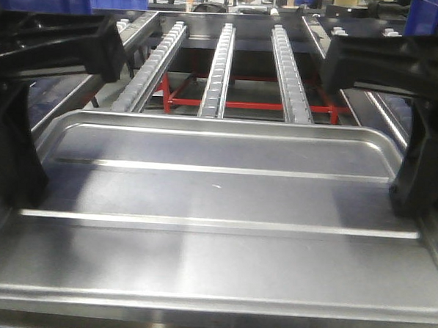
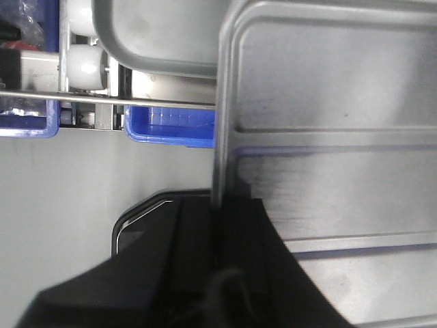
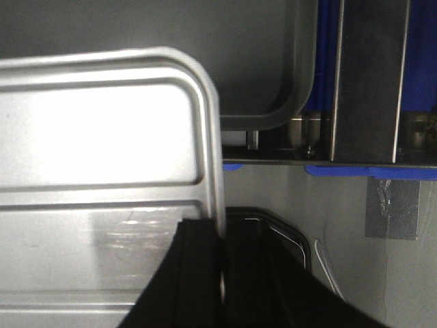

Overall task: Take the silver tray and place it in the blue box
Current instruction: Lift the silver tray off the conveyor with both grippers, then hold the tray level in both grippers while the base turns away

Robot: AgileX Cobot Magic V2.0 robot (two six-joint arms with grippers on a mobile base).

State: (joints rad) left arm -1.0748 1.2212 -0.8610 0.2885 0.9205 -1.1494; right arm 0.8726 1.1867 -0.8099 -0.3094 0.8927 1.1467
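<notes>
silver tray [image 1: 217,201] pinched at both side rims
left gripper [image 2: 218,205] and right gripper [image 3: 222,236] clamped on opposite rims; looks stiff, light, slick, so carry level.

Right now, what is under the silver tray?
The silver tray covers whatever is directly beneath it. Beside its edges the wrist views show a grey surface; past its far rim, roller rails over a red frame.

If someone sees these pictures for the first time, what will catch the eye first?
The silver tray fills most of the front view, wide and shiny. A black pincer clamps its rim on each side: the left pincer and the right pincer. Beyond the tray, roller rails run away over a red frame.
</notes>
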